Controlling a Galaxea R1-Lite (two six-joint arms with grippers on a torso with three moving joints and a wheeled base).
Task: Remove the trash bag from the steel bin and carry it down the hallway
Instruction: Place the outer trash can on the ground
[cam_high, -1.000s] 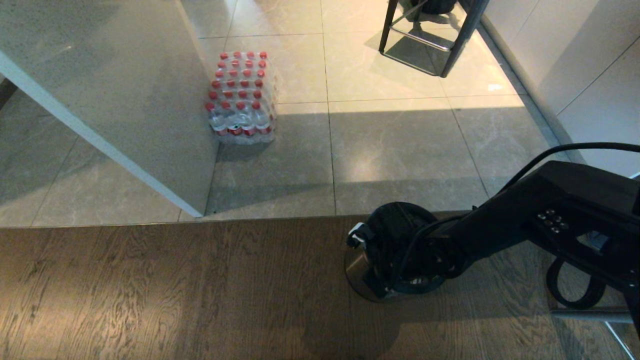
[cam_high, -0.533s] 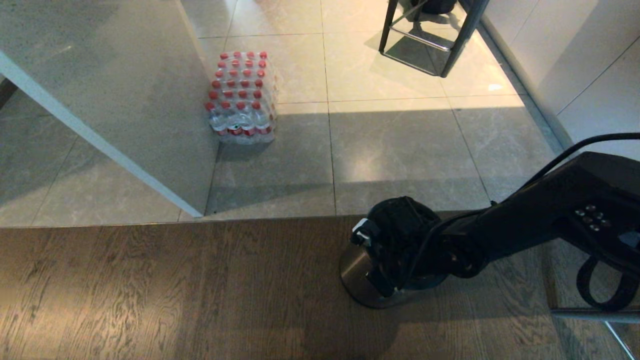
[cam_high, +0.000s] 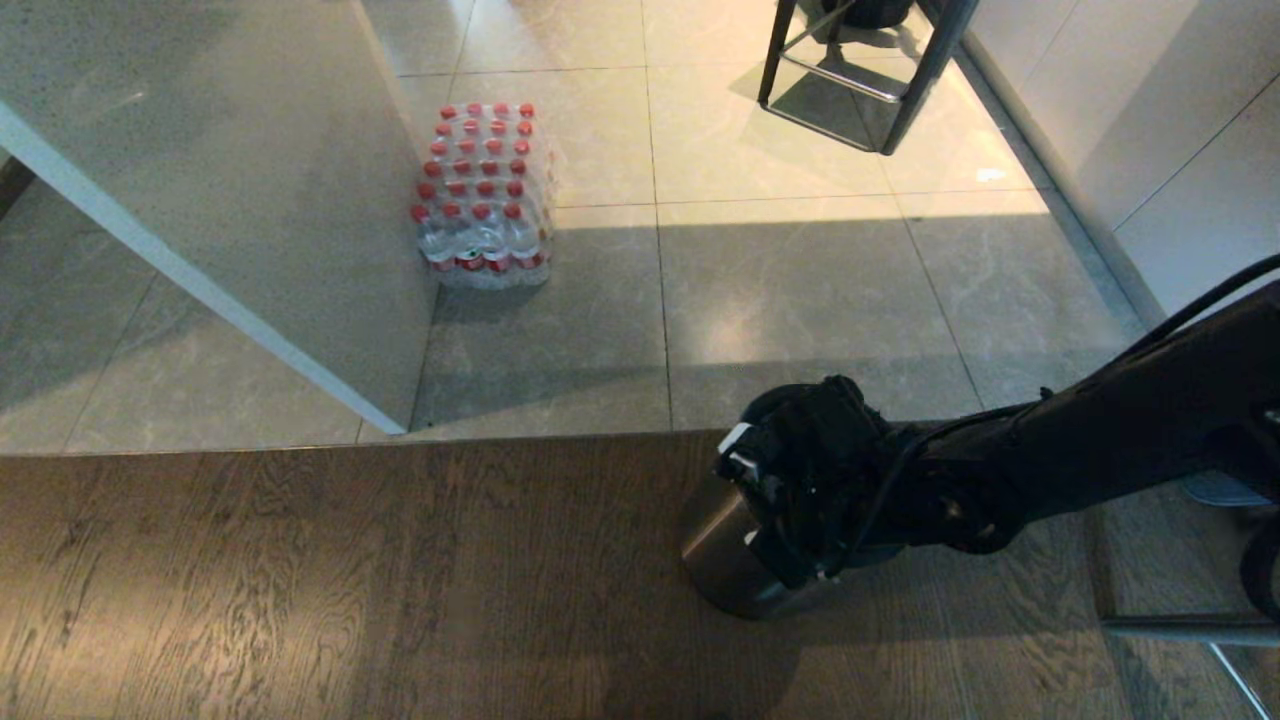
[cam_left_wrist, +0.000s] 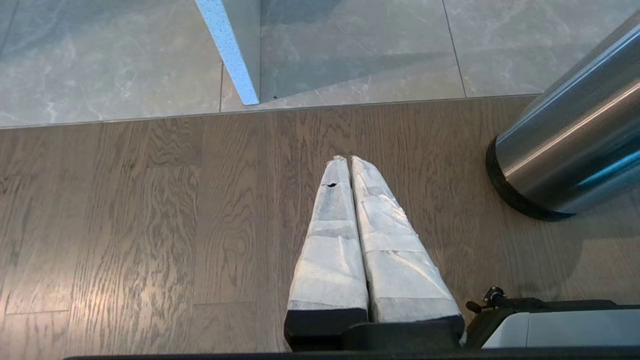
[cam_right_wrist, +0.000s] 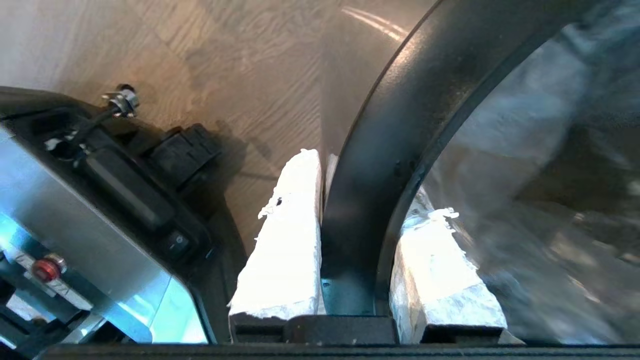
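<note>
The steel bin (cam_high: 712, 545) stands on the wood-plank floor, right at the seam with the hallway's grey marbled tiles (cam_high: 800, 290). My right gripper (cam_high: 775, 505) is shut on the bin's black rim (cam_right_wrist: 395, 130), with one white-wrapped finger (cam_right_wrist: 285, 235) outside the wall and the other inside. The trash bag (cam_right_wrist: 530, 190) shows as clear crinkled plastic inside the bin. My left gripper (cam_left_wrist: 348, 161) hangs shut and empty over the wood floor, to the left of the steel bin (cam_left_wrist: 575, 155).
A shrink-wrapped pack of red-capped bottles (cam_high: 483, 195) sits on the tiles against a grey stone panel (cam_high: 260, 190). Black stool legs (cam_high: 860, 80) stand at the far right, near a white wall (cam_high: 1190, 150). My own base (cam_right_wrist: 100, 225) is close beside the bin.
My right arm has risen, its forearm climbing toward the picture's right edge. The gripper, still on the rim, shifted slightly up and right, and more of the bin's steel side shows.
</note>
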